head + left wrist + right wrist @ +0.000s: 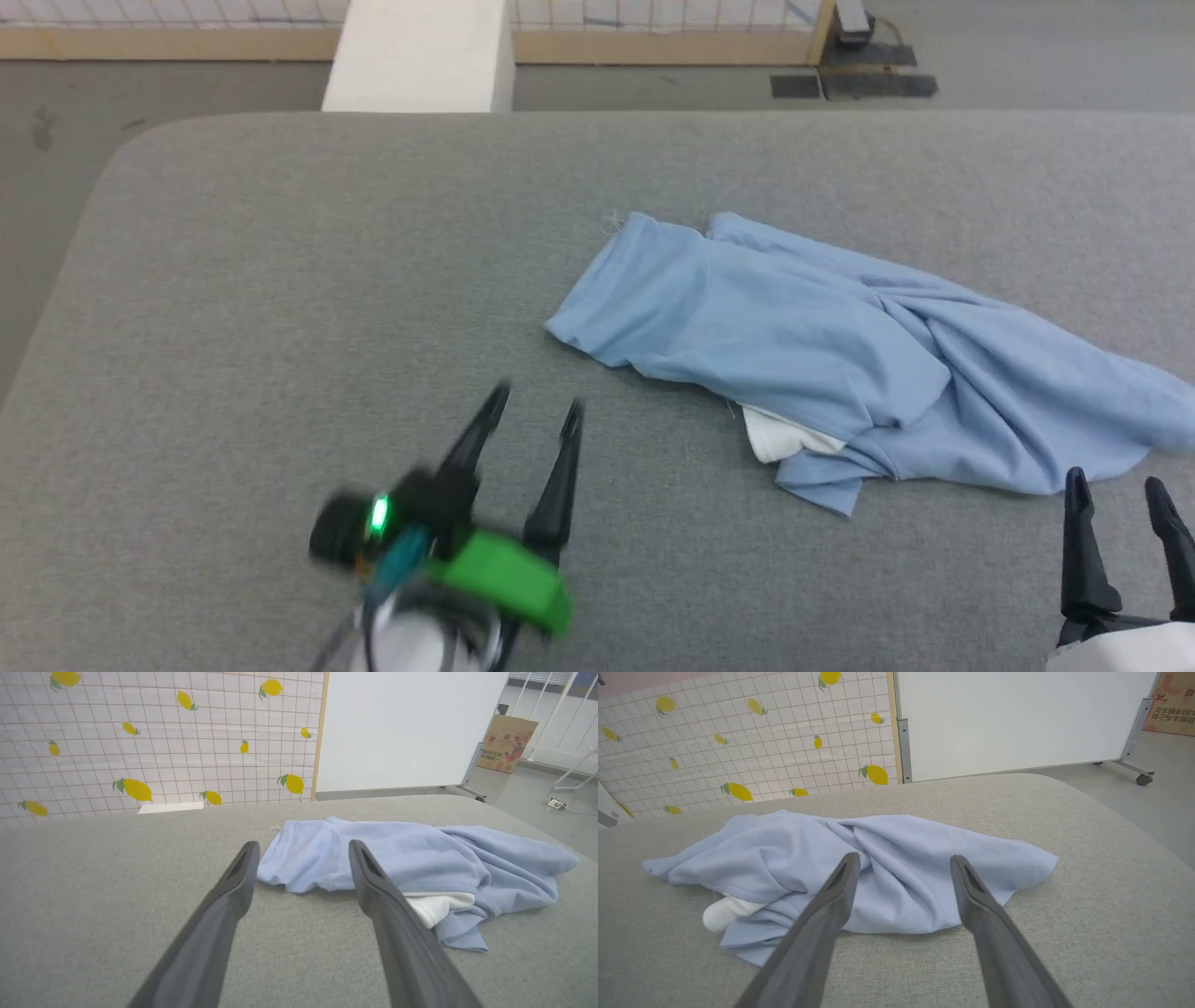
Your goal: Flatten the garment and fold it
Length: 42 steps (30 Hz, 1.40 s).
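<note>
On a grey fabric-covered table (280, 280), seen from the head camera, a light blue T-shirt (822, 345) lies crumpled toward the right side. Its cloth is twisted into folds, and a white fabric part (780, 434) pokes out at its near edge. The left gripper (537, 399), blurred, sits at lower centre-left with its dark fingers spread and empty, apart from the shirt. The right gripper (1116, 481) is at the lower right corner, fingers spread and empty, just beside the shirt's near edge.

Along the left wrist camera, the left gripper (303, 847) holds its two fingers wide apart above bare table, grasping nothing. The T-shirt (420, 858) lies beyond them and to the right. Behind the table stand a lemon-patterned tiled wall (163, 742), a white panel (406, 728) and a cardboard box (507, 744).

Along the right wrist camera, the right gripper (903, 858) is likewise spread and empty. The T-shirt (784, 849) lies bunched just ahead, its white part (721, 910) at the left.
</note>
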Motion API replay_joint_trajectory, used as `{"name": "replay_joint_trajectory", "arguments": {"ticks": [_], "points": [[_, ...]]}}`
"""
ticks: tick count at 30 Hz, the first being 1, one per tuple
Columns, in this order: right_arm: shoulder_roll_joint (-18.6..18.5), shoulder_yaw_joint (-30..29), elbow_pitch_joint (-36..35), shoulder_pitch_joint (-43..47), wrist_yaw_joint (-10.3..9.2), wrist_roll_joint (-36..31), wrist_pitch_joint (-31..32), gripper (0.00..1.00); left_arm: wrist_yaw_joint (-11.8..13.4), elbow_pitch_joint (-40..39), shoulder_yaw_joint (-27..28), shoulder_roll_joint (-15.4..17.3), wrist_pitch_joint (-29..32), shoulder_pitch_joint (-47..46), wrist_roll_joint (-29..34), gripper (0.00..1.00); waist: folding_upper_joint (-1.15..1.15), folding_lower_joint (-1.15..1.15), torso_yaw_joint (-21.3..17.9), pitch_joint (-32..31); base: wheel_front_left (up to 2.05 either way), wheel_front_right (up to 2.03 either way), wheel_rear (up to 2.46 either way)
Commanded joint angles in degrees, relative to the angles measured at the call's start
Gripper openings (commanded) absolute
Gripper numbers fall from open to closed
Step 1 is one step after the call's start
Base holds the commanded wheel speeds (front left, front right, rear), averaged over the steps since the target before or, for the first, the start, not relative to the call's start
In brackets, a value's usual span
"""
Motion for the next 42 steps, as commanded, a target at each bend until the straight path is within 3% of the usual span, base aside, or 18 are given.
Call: {"name": "replay_joint_trajectory", "arguments": {"ticks": [1, 7, 14, 15, 19, 28, 29, 30, 36, 42], "points": [[0.1, 0.5, 0.5, -1.0, -0.08, 0.4, -0.5, 1.00, -1.1, 0.6, -0.7, 0.8, 2.4, -4.7, 1.5, 1.00, 0.00, 0.00, -1.3, 1.4, 0.00, 0.00, 0.00], [0.1, 1.2, 2.0, -2.3, -0.08, 1.1, -0.9, 1.00, -4.6, 6.9, -4.4, 0.5, 16.6, -19.2, 2.6, 1.00, 0.00, 0.00, -3.0, 3.8, 0.00, 0.00, 0.00], [0.1, 2.3, 3.2, -3.7, -0.08, 1.5, -0.9, 1.00, -6.4, 20.5, -9.3, -0.9, 33.9, -31.1, 1.7, 1.00, 0.00, 0.00, -5.0, 6.4, 0.00, 0.00, 0.00], [0.1, 2.7, 3.5, -4.5, -0.08, 1.6, -0.9, 1.00, -6.3, 24.6, -10.4, -1.5, 36.6, -35.0, 1.1, 1.00, 0.00, 0.00, -6.2, 7.7, 0.00, 0.00, 0.00], [0.1, 3.1, 3.9, -5.2, -0.08, 1.7, -0.6, 1.00, -4.5, 29.5, -11.0, -2.1, 37.6, -38.4, -0.3, 1.00, 0.00, 0.00, -7.4, 9.3, 0.00, 0.00, 0.00], [0.1, 3.8, 4.3, -6.6, -0.08, 1.9, -0.5, 1.00, -0.1, 39.5, -14.8, -2.3, 44.9, -41.9, -5.1, 1.00, 0.00, 0.00, -8.9, 11.8, 0.00, 0.00, 0.00], [0.1, 3.7, 4.3, -6.7, -0.08, 1.9, -0.5, 1.00, 0.2, 39.7, -15.5, -2.3, 45.1, -41.9, -5.7, 0.35, 0.00, 0.00, -8.9, 11.9, 0.00, 0.00, 0.00], [0.1, 3.7, 4.4, -6.9, -0.08, 1.9, -0.5, 1.00, 0.6, 39.7, -16.2, -2.3, 44.9, -42.0, -6.5, 0.00, 0.00, 0.00, -8.8, 12.0, 0.00, 0.00, 0.00], [0.1, 3.7, 5.0, -6.9, -0.08, 1.6, -0.4, 1.00, 1.3, 39.3, -19.0, -2.3, 42.4, -42.0, -11.3, 0.00, 0.00, 0.00, -7.1, 11.0, 0.00, 0.00, 0.00], [0.1, 3.4, 4.5, -5.9, -0.08, 1.3, 0.2, 1.00, 3.6, 34.0, -15.4, -2.3, 34.7, -43.3, -20.4, 0.00, 0.00, 0.00, -3.9, 8.3, 0.00, 0.00, 0.00]]}}
